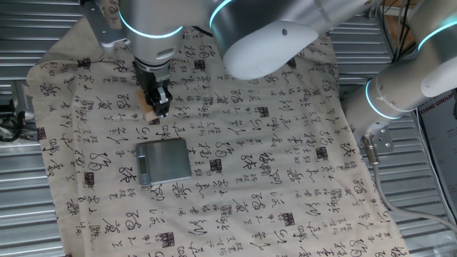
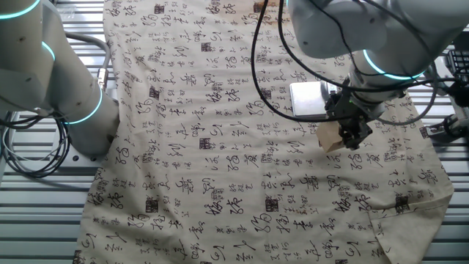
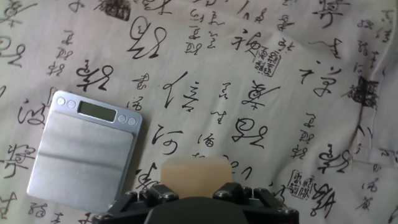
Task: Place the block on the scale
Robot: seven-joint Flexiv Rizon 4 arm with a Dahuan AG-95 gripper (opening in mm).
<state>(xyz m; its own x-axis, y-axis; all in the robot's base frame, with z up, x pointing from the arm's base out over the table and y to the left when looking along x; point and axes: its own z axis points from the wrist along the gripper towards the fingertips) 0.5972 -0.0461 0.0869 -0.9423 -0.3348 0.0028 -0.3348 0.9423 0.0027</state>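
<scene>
The block (image 3: 196, 172) is a small tan wooden cube held between my gripper's fingers; it also shows in one fixed view (image 1: 149, 108) and in the other fixed view (image 2: 331, 136). My gripper (image 1: 158, 106) is shut on it, above the cloth. The scale (image 1: 164, 160) is a flat grey square with a display strip, lying on the cloth a little in front of the gripper. In the hand view the scale (image 3: 81, 149) lies to the left of the block. In the other fixed view the scale (image 2: 308, 99) is partly hidden behind the arm.
A beige cloth with black calligraphy (image 1: 271, 157) covers the table and is wrinkled near its edges. My white arm base (image 2: 73, 103) stands beside the cloth. Ribbed metal table (image 1: 21, 185) shows around it.
</scene>
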